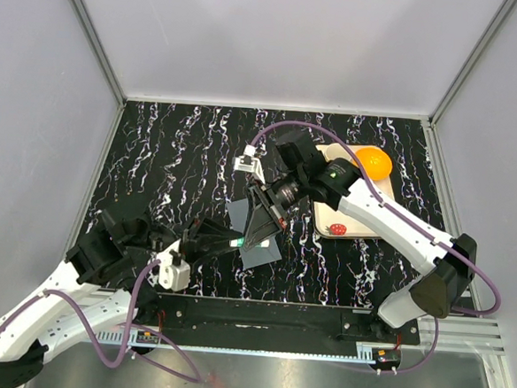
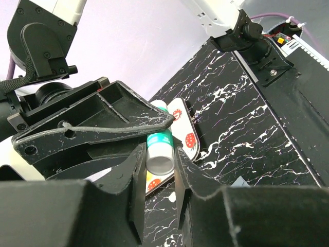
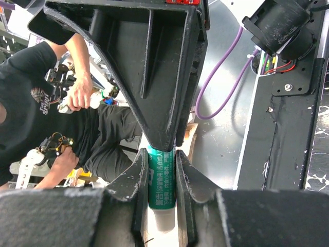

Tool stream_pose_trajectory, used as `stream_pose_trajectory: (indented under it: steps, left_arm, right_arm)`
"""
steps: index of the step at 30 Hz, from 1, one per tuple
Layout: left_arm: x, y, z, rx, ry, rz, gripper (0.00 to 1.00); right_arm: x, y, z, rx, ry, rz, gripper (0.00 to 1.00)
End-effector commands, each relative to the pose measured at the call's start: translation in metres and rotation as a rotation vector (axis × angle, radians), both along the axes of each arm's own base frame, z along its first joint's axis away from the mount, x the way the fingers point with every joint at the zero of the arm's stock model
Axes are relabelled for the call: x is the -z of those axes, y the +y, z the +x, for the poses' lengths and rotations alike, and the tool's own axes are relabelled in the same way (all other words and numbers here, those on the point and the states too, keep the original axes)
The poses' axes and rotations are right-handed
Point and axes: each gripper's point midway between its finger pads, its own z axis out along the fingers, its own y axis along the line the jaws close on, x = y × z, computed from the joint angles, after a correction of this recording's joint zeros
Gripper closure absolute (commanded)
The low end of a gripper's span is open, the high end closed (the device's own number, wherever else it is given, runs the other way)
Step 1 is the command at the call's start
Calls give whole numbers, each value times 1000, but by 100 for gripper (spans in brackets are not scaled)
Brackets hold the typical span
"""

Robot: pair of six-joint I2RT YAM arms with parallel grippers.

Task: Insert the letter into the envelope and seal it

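The envelope point(image 1: 260, 250) was found lying flat on the black marbled table point(image 1: 172, 161), toward its near middle. It was seen as dark grey patches on either side of the two grippers that met above it. So much of it was covered that the position of its flap could not be made out.

High above it, the left gripper point(image 2: 159, 163) was closed on one end of a green-labelled glue stick point(image 3: 162, 180), the pale end of the tube being pinched between its fingers. From the far side, the right gripper point(image 3: 162, 159) was clamped on the green body of the same stick. The tube was thus held by both at once, with nothing else in either grasp. Whether the cap had yet been drawn off could not be told.

The letter was not to be seen in any view. It was judged likely to be tucked inside the envelope already, though this was not shown.

Farther off and to the right, a strawberry-printed tray point(image 1: 320, 229) was set on the table, with an orange point(image 1: 373, 163) at its far end.

The task was judged to have reached the sealing stage. The glue was in hand, but no glue was seen on the paper. The gumming of the flap and its folding and pressing down were left to be done.
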Motion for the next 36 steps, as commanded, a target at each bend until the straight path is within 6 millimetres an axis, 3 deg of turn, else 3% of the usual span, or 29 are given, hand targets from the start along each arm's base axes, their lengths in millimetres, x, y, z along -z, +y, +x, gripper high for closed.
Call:
stream_pose_trajectory:
  steps: [1,3,6,9,12,14,15,17,18,20,21,22,23,24,25,27,29,30,32,33,34,35,36]
  left_arm:
    - [-24,-2,8,-49,4,-64,92]
    - [-18,-7,21,-124,193,-33,100]
    - [-10,-12,33,-212,425,-9,100]
    - [-6,-18,42,-259,653,-41,100]
    - [-3,-23,57,-323,857,-61,100]
    - [-3,-25,62,-340,1016,-62,100]
    - [-2,-25,76,-368,1079,-66,100]
    - [-8,-27,78,-334,1240,-64,100]
    - [-6,-27,92,-347,1305,-71,100]
    - [-15,-29,90,-275,1452,-66,100]
    - [-9,-29,99,-280,1519,-60,100]
    - [-13,-31,99,-251,1604,-62,100]
    - [-13,-32,96,-225,1652,-40,100]
    - [-3,-34,98,-221,1721,-20,100]
    - [-7,-35,98,-187,1735,-30,100]
    - [3,-37,95,-158,1892,2,100]
    - [0,-37,93,-113,1984,0,100]
    - [10,-37,95,-115,2039,6,100]
    - [4,-35,96,-69,2054,-14,87]
    - [1,-32,95,-61,2021,-29,80]
    - [-6,-28,95,-44,1927,-62,67]
    - [-10,-22,101,-61,1877,-96,60]
    - [-26,-16,100,-64,1786,-132,54]
  right_arm:
    - [0,2,14,87,-76,-5,100]
    - [11,4,38,191,-229,-33,100]
    - [8,2,68,304,-464,-44,100]
    - [-11,-2,89,377,-683,29,100]
    - [-29,-8,98,392,-938,109,100]
    - [-34,-9,85,320,-1139,183,100]
    - [-33,-11,88,320,-1219,177,100]
    - [-24,-10,76,232,-1380,218,100]
    - [-8,-11,77,206,-1435,190,100]
    - [-12,-8,71,159,-1594,256,100]
    - [7,-11,76,143,-1655,208,100]
    - [-9,-10,79,161,-1775,266,100]
    - [-8,-8,80,160,-1834,277,100]
    - [6,-8,81,136,-1888,258,100]
    - [-7,-7,82,146,-1984,309,100]
    - [-3,-8,84,137,-2048,313,100]
    - [-9,-8,85,148,-2103,332,100]
    - [-7,-9,87,145,-2116,317,100]
    - [-9,-8,91,172,-2122,306,100]
    - [-19,-10,95,225,-2107,285,100]
    - [-10,-9,94,230,-2032,249,100]
    - [-12,-12,98,270,-2002,211,100]
    - [-24,-13,99,319,-1960,210,100]
